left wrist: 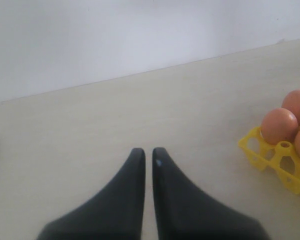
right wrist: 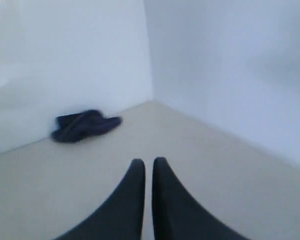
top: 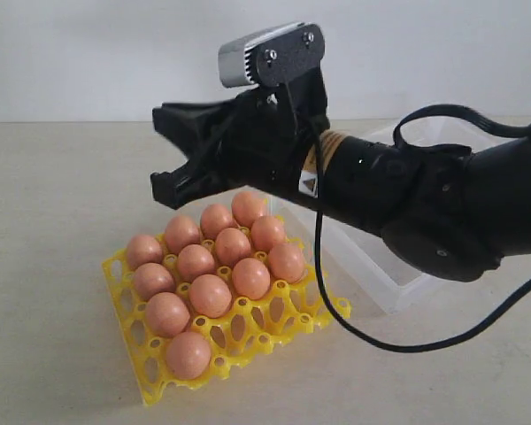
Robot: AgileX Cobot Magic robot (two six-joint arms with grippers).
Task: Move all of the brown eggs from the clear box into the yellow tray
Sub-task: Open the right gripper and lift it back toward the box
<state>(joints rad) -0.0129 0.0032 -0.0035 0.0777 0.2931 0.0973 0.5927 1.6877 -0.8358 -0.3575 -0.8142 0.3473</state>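
Right gripper (top: 159,150) hovers well above the brown eggs (top: 211,295) in the yellow tray (top: 248,335), arm reaching in level from the right, jaws pinched together, empty.

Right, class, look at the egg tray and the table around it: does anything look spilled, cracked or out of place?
Nothing stands out. The brown eggs each sit in a cup of the yellow tray, none visibly cracked and none loose on the table. The front cups are simply unfilled.

clear box (top: 365,266) half behind arm (top: 442,204), yellow tray (left wrist: 257,152) fully in frame
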